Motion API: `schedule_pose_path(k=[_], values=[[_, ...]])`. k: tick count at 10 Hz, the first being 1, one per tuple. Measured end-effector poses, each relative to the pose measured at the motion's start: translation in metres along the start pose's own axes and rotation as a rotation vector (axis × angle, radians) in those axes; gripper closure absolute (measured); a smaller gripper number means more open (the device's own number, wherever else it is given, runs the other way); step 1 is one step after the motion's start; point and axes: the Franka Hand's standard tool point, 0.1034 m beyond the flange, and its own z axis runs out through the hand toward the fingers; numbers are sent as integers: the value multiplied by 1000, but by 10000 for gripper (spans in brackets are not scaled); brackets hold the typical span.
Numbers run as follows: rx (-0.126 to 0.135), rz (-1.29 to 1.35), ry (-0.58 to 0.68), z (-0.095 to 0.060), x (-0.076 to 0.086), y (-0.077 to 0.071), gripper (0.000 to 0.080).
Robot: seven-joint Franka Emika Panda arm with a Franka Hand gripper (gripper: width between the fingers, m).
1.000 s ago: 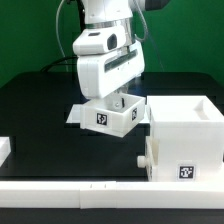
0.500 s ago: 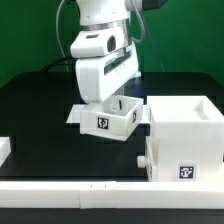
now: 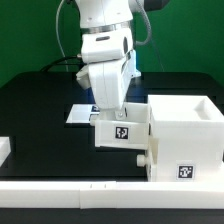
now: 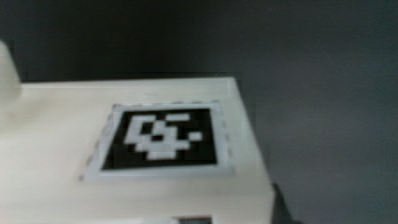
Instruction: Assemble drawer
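Observation:
My gripper [image 3: 116, 110] is shut on a small white tray [image 3: 121, 134] and holds it just above the table. The tray's tagged face is turned toward the exterior camera. The tray sits close against the exterior view's left side of the large white cube-shaped case [image 3: 186, 135], which is open at the top. A small round knob [image 3: 143, 160] sticks out low on that side of the case, just below the tray. In the wrist view a white face with a black-and-white tag [image 4: 164, 140] fills the lower left of the frame; my fingers do not show there.
The marker board [image 3: 78, 114] lies flat on the black table behind the tray. A long low white rail [image 3: 90, 190] runs along the front edge. A short white piece [image 3: 5, 148] sits at the exterior view's left edge.
The gripper has moved toward the exterior view's right with the tray. The tray has turned a little, and now its tagged face shows beside the case.

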Motion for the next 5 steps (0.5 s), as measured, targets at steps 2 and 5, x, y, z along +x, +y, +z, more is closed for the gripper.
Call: schedule_pose_path(k=[2, 5], values=[[2, -8, -1, 0, -1, 2, 761], [-7, -60, 9, -6, 2, 36, 761]])
